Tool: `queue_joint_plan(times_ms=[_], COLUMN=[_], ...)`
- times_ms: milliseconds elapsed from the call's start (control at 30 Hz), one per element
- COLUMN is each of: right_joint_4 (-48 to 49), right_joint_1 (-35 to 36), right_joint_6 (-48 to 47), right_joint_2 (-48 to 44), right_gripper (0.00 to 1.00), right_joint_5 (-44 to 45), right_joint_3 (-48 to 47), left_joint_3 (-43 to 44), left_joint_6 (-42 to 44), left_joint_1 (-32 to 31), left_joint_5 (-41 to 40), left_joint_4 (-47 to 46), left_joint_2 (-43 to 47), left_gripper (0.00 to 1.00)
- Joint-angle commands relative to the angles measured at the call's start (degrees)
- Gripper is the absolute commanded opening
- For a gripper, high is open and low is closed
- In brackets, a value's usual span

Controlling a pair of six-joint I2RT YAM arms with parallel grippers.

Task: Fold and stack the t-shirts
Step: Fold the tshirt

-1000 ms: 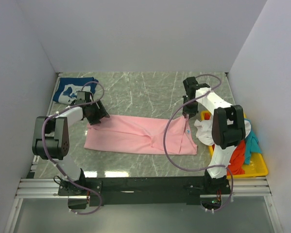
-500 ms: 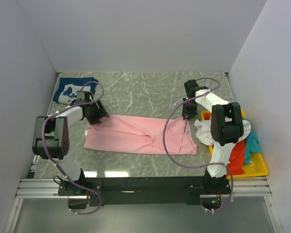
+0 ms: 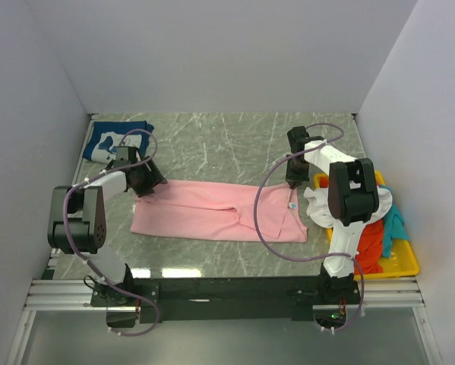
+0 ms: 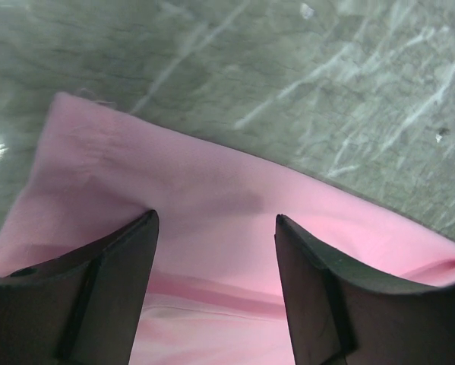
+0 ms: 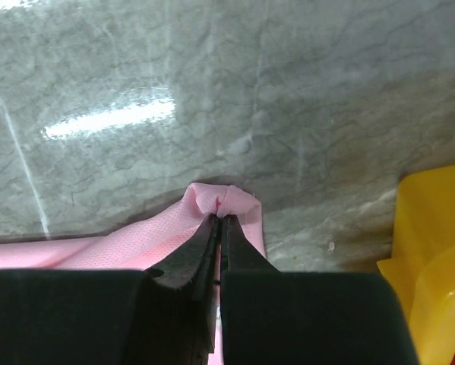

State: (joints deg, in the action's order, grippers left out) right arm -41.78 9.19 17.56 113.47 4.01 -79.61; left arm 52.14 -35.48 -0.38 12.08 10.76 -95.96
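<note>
Folding the pink shirt [image 3: 212,213] is the step in hand, I judge. It lies flat across the middle of the table [image 3: 212,144], running from 9 o'clock to 3 o'clock. My left gripper [image 4: 216,219] hangs over its far corner at 9 o'clock, jaws apart and gripping nothing; whether the tips touch the cloth I cannot tell. My right gripper [image 5: 219,220] is clamped on the far corner at 2 o'clock, with a pinch of pink cloth between the tips.

Next, I reckon, the left jaws will move off the cloth, still empty, while the right gripper alone pulls its corner toward the far side.

Counted: one navy shirt [image 3: 109,139] at 10 o'clock and the one pink shirt. One white shirt [image 3: 318,204], one orange-red shirt [image 3: 373,243] and one teal shirt [image 3: 394,224] are heaped at one yellow tray [image 3: 406,262] at 4 o'clock. That makes five shirts and two grippers.
</note>
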Motion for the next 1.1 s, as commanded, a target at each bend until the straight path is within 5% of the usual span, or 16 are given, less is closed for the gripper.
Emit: queue_joint_plan(times_ms=[0, 400, 900, 1067], right_joint_4=[-2.2, -4.0, -10.3, -13.3], right_joint_1=[-0.8, -0.8, -0.8, -0.6], right_joint_6=[1.1, 0.6, 1.4, 1.9], right_joint_2=[-1.9, 0.0, 16.6, 19.1], right_gripper=[0.0, 0.0, 0.0, 0.18], right_joint_5=[4.8, 3.3, 3.5, 2.9], right_joint_3=[0.2, -4.6, -32.2, -41.3], left_joint_3=[-3.2, -4.2, 0.2, 0.9], left_joint_6=[-0.5, -0.6, 0.8, 4.8], left_joint_1=[1.8, 1.8, 1.8, 1.6], left_joint_5=[-7.1, -4.4, -7.1, -4.0], left_joint_4=[1.6, -2.0, 4.8, 5.9], left_joint_2=[1.6, 5.8, 16.4, 15.1], left_gripper=[0.7, 0.72, 0.76, 0.74])
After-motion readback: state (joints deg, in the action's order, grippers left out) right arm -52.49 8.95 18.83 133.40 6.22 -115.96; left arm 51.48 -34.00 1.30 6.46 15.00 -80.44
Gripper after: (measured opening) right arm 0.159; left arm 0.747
